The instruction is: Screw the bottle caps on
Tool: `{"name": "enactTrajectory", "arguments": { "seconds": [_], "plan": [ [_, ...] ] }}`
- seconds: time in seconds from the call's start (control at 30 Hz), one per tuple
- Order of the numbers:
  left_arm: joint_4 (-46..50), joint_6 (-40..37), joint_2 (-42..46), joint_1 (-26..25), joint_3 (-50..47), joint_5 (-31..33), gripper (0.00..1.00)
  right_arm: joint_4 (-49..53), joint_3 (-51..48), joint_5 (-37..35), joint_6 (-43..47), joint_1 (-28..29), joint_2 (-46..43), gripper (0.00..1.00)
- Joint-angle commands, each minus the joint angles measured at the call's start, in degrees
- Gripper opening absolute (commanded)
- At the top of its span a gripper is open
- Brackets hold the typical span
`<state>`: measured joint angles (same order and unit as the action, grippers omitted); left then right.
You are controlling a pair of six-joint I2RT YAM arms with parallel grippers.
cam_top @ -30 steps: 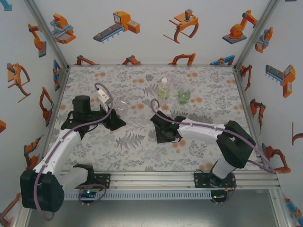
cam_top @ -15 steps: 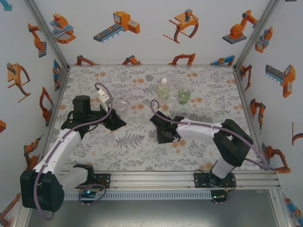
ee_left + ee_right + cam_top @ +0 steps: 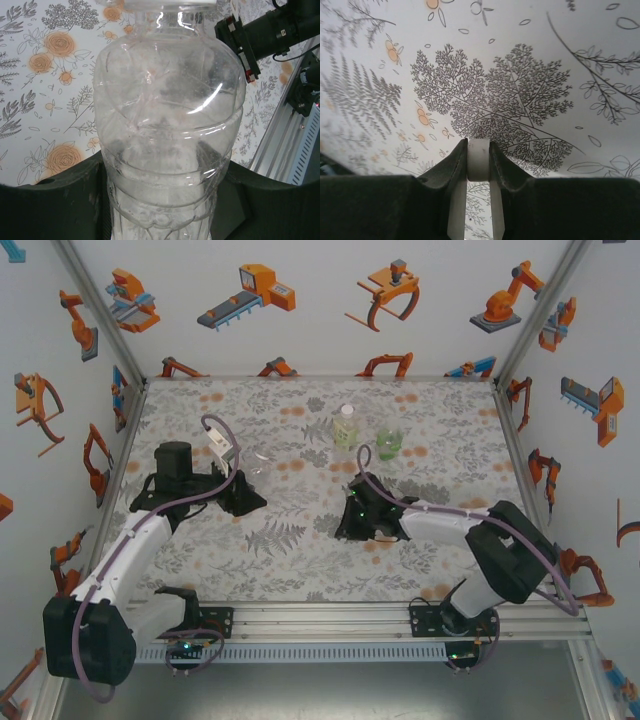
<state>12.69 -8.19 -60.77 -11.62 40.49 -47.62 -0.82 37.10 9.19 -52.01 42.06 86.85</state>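
A: Right arm pose?
B: Stretched low over the desk (image 3: 200, 560); right tool (image 3: 478, 148) pinches the white cap (image 3: 478, 165) edgewise, near centre.
A: Left?
B: Bent inward; left tool (image 3: 160, 205) clamped round a clear bottle (image 3: 165, 110), left of centre.

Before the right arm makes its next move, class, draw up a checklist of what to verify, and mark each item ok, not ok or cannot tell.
1. Right gripper shut on the white cap: ok.
2. Cap's open side turned the right way for a bottle mouth: cannot tell; its side wall faces the wrist camera.
3. Left gripper clamped on the clear bottle: ok.
4. That bottle's mouth bare and ready for a cap: cannot tell; it is cut off at the picture's top edge.
5. Tall bottle and green bottle standing apart from both grippers: ok.
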Motion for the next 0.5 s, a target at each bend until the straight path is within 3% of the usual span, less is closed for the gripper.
{"name": "enactTrajectory", "arguments": {
  "seconds": [0.0, 0.27, 0.47],
  "plan": [
    [0.8, -1.4, -0.3, -0.2, 2.2, -1.1, 0.00, -9.4, -7.1, 3.9, -5.6, -3.5, -0.5, 0.24],
    [1.1, -1.4, -0.6, -0.2, 2.3, -0.8, 0.00, -16.3, -15.6, 5.0, -12.7, -8.2, -2.4, 0.39],
    [1.3, -1.5, -0.4, -0.2, 2.4, -0.6, 0.00, -9.6, -13.7, 3.2, -12.5, -8.4, -2.3, 0.43]
  ]
}}
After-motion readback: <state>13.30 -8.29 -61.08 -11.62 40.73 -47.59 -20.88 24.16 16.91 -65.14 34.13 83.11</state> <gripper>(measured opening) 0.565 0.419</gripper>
